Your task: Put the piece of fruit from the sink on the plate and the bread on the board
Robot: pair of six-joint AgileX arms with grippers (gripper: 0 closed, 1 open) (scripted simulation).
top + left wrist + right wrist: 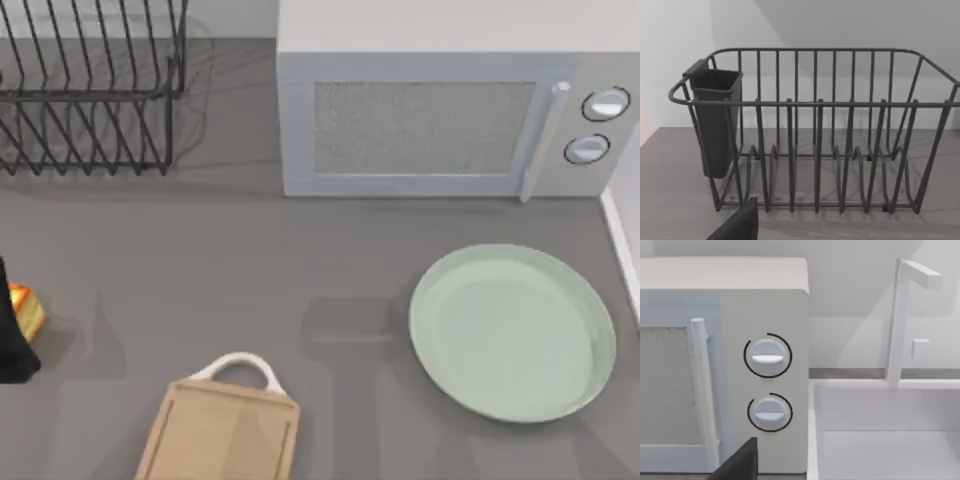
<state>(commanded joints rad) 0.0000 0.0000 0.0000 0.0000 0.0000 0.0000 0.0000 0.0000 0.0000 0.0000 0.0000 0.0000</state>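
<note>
Partly cut off by the top view's left edge, the left gripper point(10, 330) is seen as a dark shape pressed against the bread point(26, 310). Only a golden sliver of the bread is exposed beside it. Whether that gripper is open, closed or clamped on the bread cannot be told, since most of it lies beyond the top view's edge.

The board point(222, 432) is found near the left gripper, toward the table's middle. Its white arched handle point(240, 365) is turned toward the microwave point(430, 125) and its lower end is cropped away. The plate point(512, 333) is set well apart from the left gripper, on the table's right side, and is shown bare and whole.

A wire dish rack point(815, 130) is faced by the left gripper, with a dark utensil cup point(715, 120) hung at one end. In the top view the rack is clipped by the upper left corner.

The right gripper point(737, 462) is caught as a dark wedge at the edge of its wrist view, and its state cannot be told either. Ahead of it the microwave's two dials point(768, 356) are seen. Beside them stands the white sink point(880, 440), its basin only partly framed, with a thin white tap point(900, 320) at its far rim.
</note>
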